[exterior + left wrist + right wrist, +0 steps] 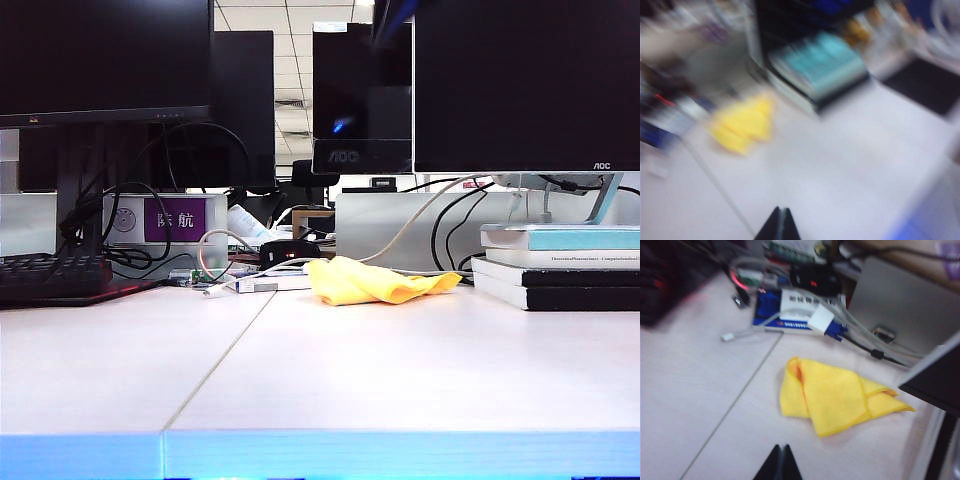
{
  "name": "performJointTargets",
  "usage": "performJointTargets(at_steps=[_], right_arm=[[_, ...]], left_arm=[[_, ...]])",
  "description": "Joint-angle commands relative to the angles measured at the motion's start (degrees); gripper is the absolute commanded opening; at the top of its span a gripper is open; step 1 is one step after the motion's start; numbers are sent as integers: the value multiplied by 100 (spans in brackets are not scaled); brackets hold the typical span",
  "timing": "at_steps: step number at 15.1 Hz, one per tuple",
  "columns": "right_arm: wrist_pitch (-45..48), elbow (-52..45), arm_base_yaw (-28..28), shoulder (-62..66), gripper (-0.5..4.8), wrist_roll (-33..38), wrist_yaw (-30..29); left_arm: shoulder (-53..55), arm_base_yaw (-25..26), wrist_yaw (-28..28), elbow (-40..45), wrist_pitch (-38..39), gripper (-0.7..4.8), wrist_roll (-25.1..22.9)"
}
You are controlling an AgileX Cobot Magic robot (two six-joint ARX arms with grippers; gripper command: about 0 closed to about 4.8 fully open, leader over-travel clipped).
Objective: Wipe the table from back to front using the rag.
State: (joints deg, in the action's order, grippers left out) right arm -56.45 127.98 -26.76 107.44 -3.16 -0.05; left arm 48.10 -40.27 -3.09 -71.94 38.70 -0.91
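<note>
The yellow rag lies crumpled on the off-white table toward the back, just right of the seam. From the right wrist view the rag is folded loosely, and my right gripper hangs shut and empty above bare table short of it. The left wrist view is blurred; there the rag is a yellow patch and my left gripper is shut with nothing in it, well clear of the cloth. Only the right gripper appears in the exterior view.
A stack of books stands at the back right, close to the rag. Cables, a blue-and-white box and small electronics crowd the back. A black keyboard sits back left. Monitors rise behind. The blue front edge bounds the table.
</note>
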Motion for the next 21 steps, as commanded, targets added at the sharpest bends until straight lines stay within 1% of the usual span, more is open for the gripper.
performJointTargets(at_steps=[1,3,6,8,10,13,14,15,16,17,19,20,21], right_arm=[[-306,15,-46,-575,-4,20,-35],[-426,9,-164,-852,-4,15,-52],[-844,4,-306,-1139,-5,0,-157],[-1268,-2,-448,-1268,-4,-9,-109],[-1502,-98,-575,-1419,-5,-11,-103],[-1447,-686,-929,-1851,-5,-9,-96],[-1305,-1064,-1069,-2052,-4,-9,-96],[-1062,-1530,-1187,-2293,-5,-4,-96],[-509,-2402,-1392,-2761,-5,22,-94],[225,-3359,-1578,-3327,-5,33,-94],[822,-4107,-1709,-3779,-5,63,-92],[1051,-4406,-1751,-3969,-5,85,-87],[1521,-5062,-1825,-4374,-5,186,20]], left_arm=[[-234,-4,702,-306,-116,-6,20],[-474,-4,835,-369,-92,-6,50],[-1038,-4,848,-369,50,-6,50],[-1458,-4,855,-369,393,-6,50],[-1812,-4,848,-369,861,-6,52],[-2382,-4,846,-348,1593,-6,96],[-2496,-4,844,-295,1788,-6,94],[-2586,-4,817,-98,1821,-6,107],[-2741,-4,627,553,1495,-6,201],[-2848,-4,269,1460,715,-6,293],[-2881,-4,44,2135,13,-6,299],[-2881,-4,17,2365,-234,-6,304],[-2881,-4,-81,2828,-728,-6,310]])
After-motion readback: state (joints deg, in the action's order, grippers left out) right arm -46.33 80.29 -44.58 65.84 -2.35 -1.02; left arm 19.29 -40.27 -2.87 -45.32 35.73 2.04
